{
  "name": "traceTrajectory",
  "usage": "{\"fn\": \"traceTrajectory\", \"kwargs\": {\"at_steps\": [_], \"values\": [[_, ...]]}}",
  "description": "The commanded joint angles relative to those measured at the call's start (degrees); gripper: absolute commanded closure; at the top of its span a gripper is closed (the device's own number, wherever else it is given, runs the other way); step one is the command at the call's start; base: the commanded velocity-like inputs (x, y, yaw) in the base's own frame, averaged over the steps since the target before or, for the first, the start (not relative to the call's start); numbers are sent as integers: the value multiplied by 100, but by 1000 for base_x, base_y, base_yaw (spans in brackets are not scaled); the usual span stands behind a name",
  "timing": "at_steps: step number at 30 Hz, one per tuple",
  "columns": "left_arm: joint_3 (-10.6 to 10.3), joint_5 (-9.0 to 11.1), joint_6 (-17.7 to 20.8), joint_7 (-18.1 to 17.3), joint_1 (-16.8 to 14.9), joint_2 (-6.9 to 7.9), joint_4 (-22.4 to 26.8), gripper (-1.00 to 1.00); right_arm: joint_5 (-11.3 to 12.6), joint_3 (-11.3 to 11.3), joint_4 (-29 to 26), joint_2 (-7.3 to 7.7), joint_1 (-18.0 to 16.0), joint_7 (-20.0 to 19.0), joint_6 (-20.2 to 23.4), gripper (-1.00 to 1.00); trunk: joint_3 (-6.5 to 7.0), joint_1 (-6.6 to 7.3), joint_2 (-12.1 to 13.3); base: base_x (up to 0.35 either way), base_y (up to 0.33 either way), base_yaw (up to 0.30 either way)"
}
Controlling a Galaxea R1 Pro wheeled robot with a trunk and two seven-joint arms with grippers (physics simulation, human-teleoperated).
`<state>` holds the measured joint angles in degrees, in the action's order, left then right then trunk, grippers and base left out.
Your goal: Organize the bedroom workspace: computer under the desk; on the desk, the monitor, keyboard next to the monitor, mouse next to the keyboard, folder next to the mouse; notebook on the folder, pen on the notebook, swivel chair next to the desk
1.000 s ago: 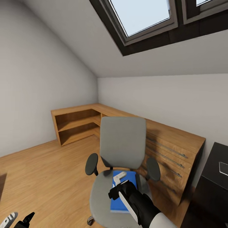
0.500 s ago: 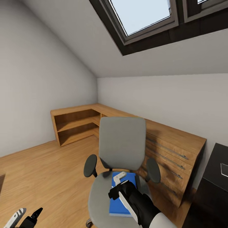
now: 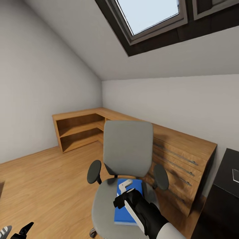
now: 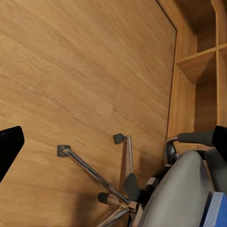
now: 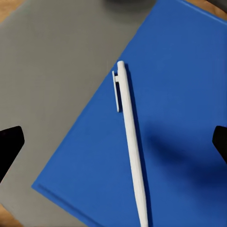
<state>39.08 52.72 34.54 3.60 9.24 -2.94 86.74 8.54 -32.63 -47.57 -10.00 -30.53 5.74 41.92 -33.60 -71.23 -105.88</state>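
Observation:
The grey swivel chair [image 3: 127,149] stands in front of me on the wood floor. On its seat lies the blue folder [image 3: 123,212], with the thin white pen [image 5: 130,146] lying on top of it. My right gripper [image 3: 123,188] hangs open just above the folder, its black fingertips [image 5: 9,144] spread wide on either side of the pen. Low at the left my left gripper [image 3: 15,231] is open over the floor, beside the chair's chrome base [image 4: 101,182]. A corner of the black desk [image 3: 225,196] shows at the right, with a pale notebook [image 3: 235,175] on it.
A light wood dresser [image 3: 179,146] with open shelves [image 3: 78,132] runs along the far walls behind the chair. The sloped ceiling with a skylight [image 3: 149,16] is overhead. Bare wood floor [image 3: 43,179] stretches to the left of the chair.
The view has shifted slightly. My left gripper rose a little, then sank toward the bottom edge. The right gripper has stayed over the folder and pen.

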Motion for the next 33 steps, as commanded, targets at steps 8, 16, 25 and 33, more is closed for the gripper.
{"fn": "traceTrajectory", "kwargs": {"at_steps": [8,16,25,33], "values": [[19,69,50,44,-1,-25,19,-100,62,-15,-6,0,-6,66,20,-100,-149,-176,-325,0,0,0],[13,63,52,52,-1,-30,20,-100,52,-15,-11,0,-6,61,18,-100,-293,-352,-646,0,0,0],[12,63,52,81,-1,-15,12,-100,51,-14,-33,0,-6,58,18,-100,-401,-484,-887,0,0,0],[17,83,48,54,106,148,-152,-100,42,152,-206,23,-169,223,100,-100,-401,-484,-887,0,0,0]]}}
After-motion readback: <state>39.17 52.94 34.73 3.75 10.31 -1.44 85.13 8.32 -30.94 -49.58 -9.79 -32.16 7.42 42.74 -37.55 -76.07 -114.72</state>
